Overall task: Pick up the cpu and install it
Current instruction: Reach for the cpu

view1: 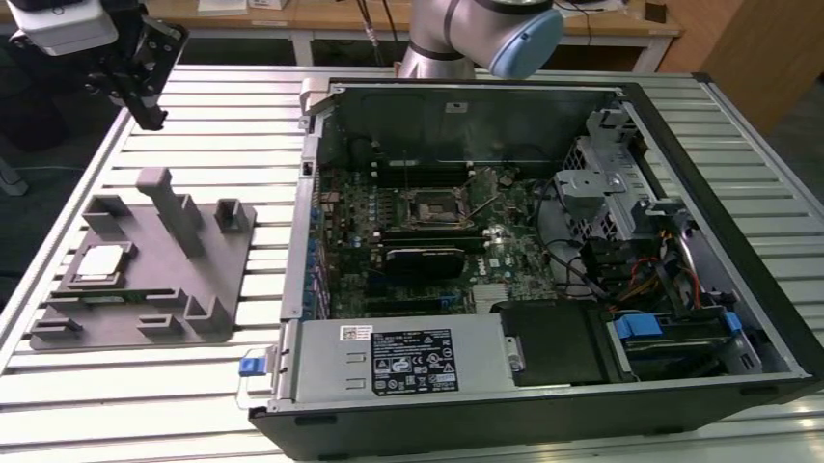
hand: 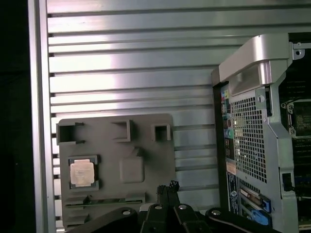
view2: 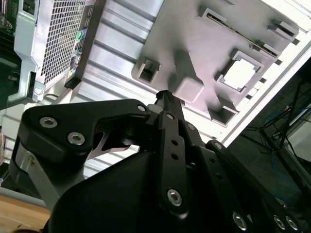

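Note:
The cpu (view1: 100,263), a small silver square chip, lies in a recess at the exterior view's left end of the grey tray (view1: 154,309). Both wrist views show it too, as cpu (hand: 81,173) and cpu (view2: 241,74), seated in its pocket. My gripper (view1: 152,118) hangs well above the table, beyond the tray's far side and clear of it. Its black fingertips (hand: 167,187) are pressed together with nothing between them, so the gripper is shut and empty. On the motherboard inside the open computer case, the square socket (view1: 429,204) sits near the middle.
The open computer case (view1: 541,415) fills the exterior view's right side of the slatted metal table (view1: 193,125). Grey posts (view1: 174,207) rise from the tray beside the chip. The case's rear panel (hand: 248,141) stands close to the tray.

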Controlling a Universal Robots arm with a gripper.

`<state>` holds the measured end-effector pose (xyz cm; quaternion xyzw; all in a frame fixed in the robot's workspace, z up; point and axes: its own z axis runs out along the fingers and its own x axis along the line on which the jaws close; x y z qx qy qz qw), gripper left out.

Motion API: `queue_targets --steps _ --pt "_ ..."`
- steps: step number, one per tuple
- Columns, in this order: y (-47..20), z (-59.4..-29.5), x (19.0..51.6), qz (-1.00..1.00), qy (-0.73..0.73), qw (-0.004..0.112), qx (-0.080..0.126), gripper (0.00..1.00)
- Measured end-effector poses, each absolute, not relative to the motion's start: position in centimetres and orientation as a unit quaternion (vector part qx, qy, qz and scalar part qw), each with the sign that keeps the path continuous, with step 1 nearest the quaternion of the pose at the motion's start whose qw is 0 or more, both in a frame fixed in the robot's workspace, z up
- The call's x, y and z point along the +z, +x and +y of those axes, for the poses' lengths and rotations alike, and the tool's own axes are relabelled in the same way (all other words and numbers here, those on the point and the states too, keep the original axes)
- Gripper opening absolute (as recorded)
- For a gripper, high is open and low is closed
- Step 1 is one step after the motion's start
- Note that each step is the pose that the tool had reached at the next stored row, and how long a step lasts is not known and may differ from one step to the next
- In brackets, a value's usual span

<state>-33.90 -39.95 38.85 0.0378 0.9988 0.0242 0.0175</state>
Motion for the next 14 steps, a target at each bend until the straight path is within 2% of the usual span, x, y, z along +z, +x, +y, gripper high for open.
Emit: queue_targets --steps 14 --pt "-35.2 -40.9 38.0 0.999 0.038 0.017 0.024 0.11"
